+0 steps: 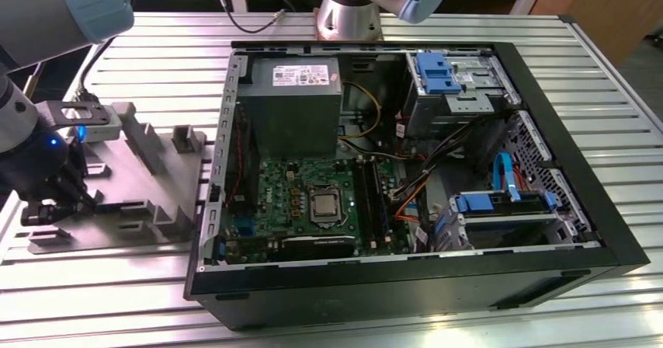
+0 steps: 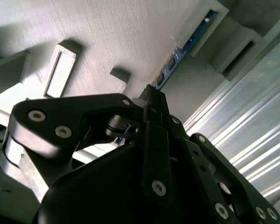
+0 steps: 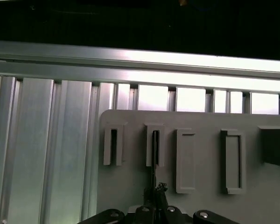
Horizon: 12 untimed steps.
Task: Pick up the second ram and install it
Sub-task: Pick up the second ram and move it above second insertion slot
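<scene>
My gripper (image 3: 157, 188) is pinching the second ram (image 2: 172, 63). It stands on its thin edge in a gray holder (image 1: 155, 208) slot, I think for an easy, straight lift.

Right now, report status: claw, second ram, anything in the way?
Claw at the second ram. Ram stands in the grey holder, outside the computer case. Nothing blocking seen.

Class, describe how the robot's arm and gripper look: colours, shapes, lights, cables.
The arm has grey tubular links, pale blue rounded joint caps and a black wrist section with a small blue light. Black cables trail near its silver base. The gripper is matt black, made of flat linked bars dotted with silver screw heads.
</scene>
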Each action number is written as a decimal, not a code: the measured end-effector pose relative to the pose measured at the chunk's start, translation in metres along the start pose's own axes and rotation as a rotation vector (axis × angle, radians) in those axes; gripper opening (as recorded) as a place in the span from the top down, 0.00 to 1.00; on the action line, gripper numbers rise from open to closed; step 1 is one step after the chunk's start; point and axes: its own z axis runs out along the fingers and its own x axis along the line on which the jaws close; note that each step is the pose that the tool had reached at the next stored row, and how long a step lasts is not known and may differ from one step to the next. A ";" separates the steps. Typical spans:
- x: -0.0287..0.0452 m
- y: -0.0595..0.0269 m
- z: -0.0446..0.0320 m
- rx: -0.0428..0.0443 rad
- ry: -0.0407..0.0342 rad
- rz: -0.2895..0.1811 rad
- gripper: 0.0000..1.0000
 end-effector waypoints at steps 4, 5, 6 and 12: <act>0.0003 0.0001 0.0004 0.0003 -0.0002 0.005 0.88; 0.0003 0.0001 0.0007 0.0006 -0.0006 0.016 0.88; 0.0004 0.0000 0.0010 0.0009 -0.0011 0.030 0.88; 0.0005 0.0000 0.0015 0.0020 -0.0023 0.046 0.88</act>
